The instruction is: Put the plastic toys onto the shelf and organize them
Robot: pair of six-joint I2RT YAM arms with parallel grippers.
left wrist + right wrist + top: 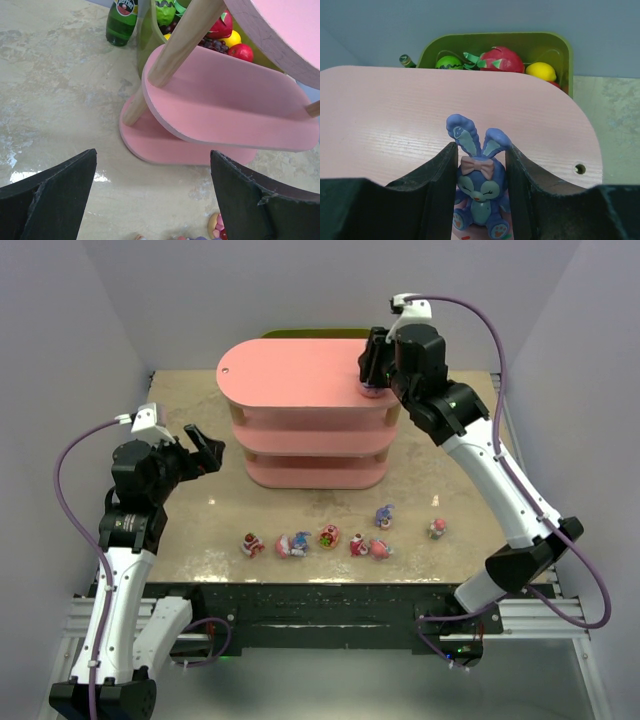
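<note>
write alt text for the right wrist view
The right gripper's black fingers clasp a purple-blue bunny figurine with a pink bow, upright over the top board of the pink shelf. Behind the shelf, a green bin holds toy fruit.

Plain, pale lilac-grey walls close in behind and on both sides of the beige marbled surface. Soft glare lies on it, and aluminium rails run along its near edge.
</note>
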